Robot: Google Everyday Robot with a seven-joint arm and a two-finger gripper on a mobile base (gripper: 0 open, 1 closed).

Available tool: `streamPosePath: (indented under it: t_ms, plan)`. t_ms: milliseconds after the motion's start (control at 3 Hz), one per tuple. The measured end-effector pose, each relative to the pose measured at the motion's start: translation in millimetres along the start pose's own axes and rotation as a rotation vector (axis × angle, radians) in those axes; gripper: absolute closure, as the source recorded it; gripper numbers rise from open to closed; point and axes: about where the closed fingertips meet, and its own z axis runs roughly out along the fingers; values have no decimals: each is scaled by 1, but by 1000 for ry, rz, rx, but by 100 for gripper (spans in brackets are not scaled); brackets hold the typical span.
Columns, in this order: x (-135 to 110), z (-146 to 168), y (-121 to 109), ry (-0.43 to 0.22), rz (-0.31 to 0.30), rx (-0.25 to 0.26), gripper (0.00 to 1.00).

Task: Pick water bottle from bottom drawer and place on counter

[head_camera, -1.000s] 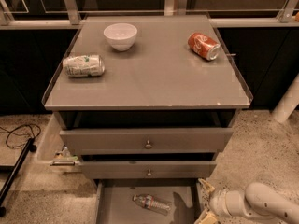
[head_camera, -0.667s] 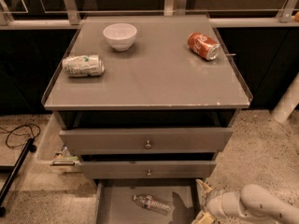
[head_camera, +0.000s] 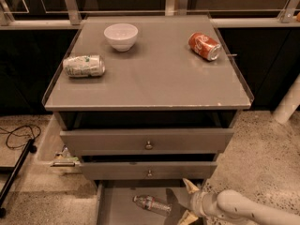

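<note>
The water bottle (head_camera: 152,204) lies on its side in the open bottom drawer (head_camera: 117,210), cap to the left, a clear bottle with a red-and-blue label. My gripper (head_camera: 188,201) is at the lower right, just right of the bottle and apart from it. Its two pale fingers (head_camera: 190,186) are spread wide, one above and one below, and hold nothing. The white arm runs off to the lower right. The counter (head_camera: 154,78) is the broad grey top of the cabinet above.
On the counter are a white bowl (head_camera: 121,36), a silver-green can (head_camera: 84,65) on its side at the left and a red soda can (head_camera: 204,46) at the right. Two knobbed drawers (head_camera: 148,144) sit above the bottom one. A black cable (head_camera: 18,137) lies on the floor at the left.
My gripper and arm have moved a little left, toward the bottle. The bottle and the things on the counter have not moved.
</note>
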Motion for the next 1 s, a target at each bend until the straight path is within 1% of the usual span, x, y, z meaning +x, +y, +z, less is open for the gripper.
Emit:
streamPosePath:
  t_ms: [333, 667, 1000]
  plan:
    - [4, 28, -2, 1, -58, 0, 0]
    - [5, 49, 5, -44, -61, -51, 0]
    - [0, 48, 20, -129, -37, -133, 0]
